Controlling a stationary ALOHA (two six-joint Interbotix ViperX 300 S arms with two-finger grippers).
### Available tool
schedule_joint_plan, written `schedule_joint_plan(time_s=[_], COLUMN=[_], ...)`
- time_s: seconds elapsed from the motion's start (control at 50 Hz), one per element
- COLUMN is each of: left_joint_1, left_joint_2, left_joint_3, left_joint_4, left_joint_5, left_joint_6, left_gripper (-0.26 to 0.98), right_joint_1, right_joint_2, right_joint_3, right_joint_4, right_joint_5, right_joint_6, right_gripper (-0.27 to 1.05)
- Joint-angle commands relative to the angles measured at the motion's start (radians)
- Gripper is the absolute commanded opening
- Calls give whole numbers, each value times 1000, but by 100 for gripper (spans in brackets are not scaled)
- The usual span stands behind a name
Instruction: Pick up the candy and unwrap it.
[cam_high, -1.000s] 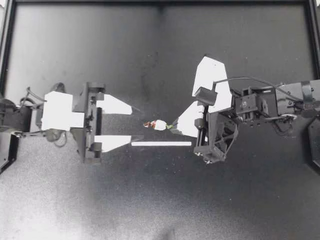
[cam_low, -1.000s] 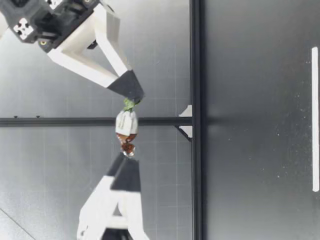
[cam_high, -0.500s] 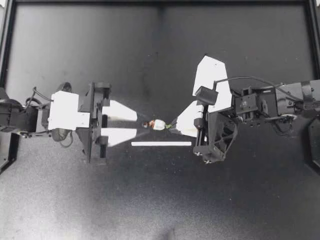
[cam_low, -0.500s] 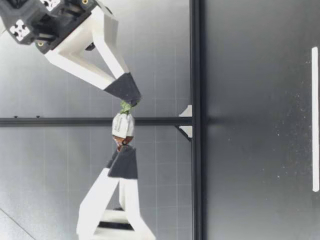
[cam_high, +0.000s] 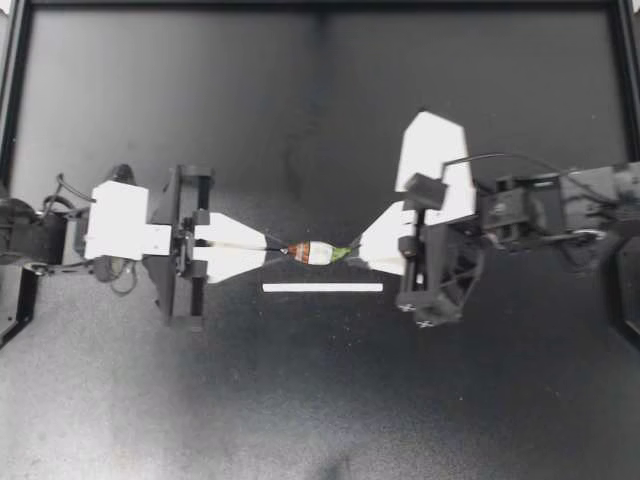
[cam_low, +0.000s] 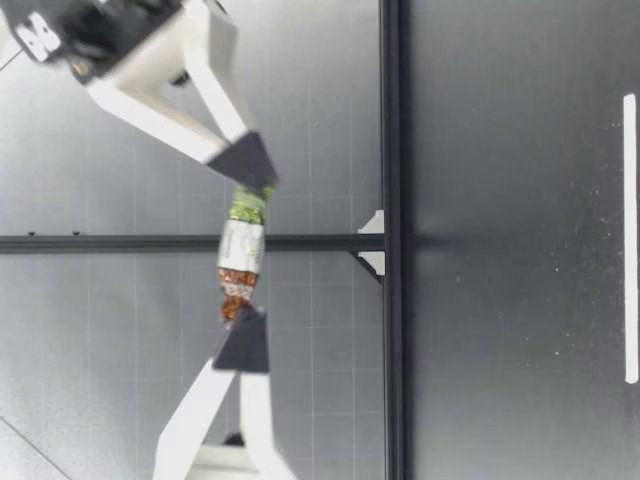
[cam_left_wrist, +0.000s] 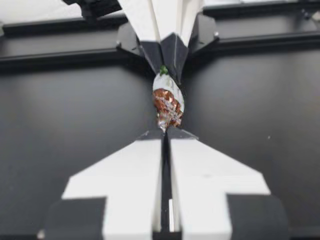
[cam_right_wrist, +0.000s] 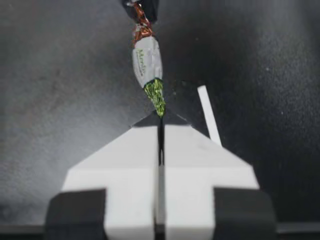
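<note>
A wrapped candy with a white middle, a brown foil twist and a green foil twist hangs in the air between the two arms, stretched taut. My left gripper is shut on the brown twist. My right gripper is shut on the green twist. In the low view the candy is well above the table, held between both sets of dark fingertips. In the left wrist view the other arm's fingertips pinch the far end.
A thin white strip lies on the black table just in front of the candy, also seen as the strip beside the right gripper. The table's raised black border runs along the far side.
My left gripper moved in toward the candy and went from open to shut on the brown twist. The candy now looks longer and stretched; the right arm shifted slightly.
</note>
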Motion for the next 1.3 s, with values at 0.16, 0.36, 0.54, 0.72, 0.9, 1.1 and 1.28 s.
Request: schedule_joint_plan(time_s=[0.16, 0.36, 0.54, 0.72, 0.9, 1.1, 1.28], left_joint_1=[-3, -11, -12, -15, -15, -15, -15], left_joint_2=[-8, 23, 38, 14, -9, 0, 17], left_joint_3=[-28, -69, -84, -52, -26, -38, -61], left_joint_4=[-2, -3, -3, -5, -15, -15, -14], left_joint_5=[2, 2, 2, 2, 2, 3, 8], left_joint_6=[-5, -5, -6, -8, -5, 0, 28], left_gripper=[-16, -16, -16, -16, -16, -16, -16], right_joint_1=[11, 9, 9, 15, 20, 20, 20], right_joint_2=[-29, 15, 20, -29, -75, -58, -23], right_joint_3=[12, -20, -21, 26, 67, 67, 37], right_joint_4=[2, -9, -15, -12, -6, -9, -51], right_joint_5=[-115, -144, -146, -144, -156, -189, -196], right_joint_6=[-5, -11, -9, 2, 25, 21, 6], right_gripper=[-17, -17, -17, -17, -17, -17, -17])
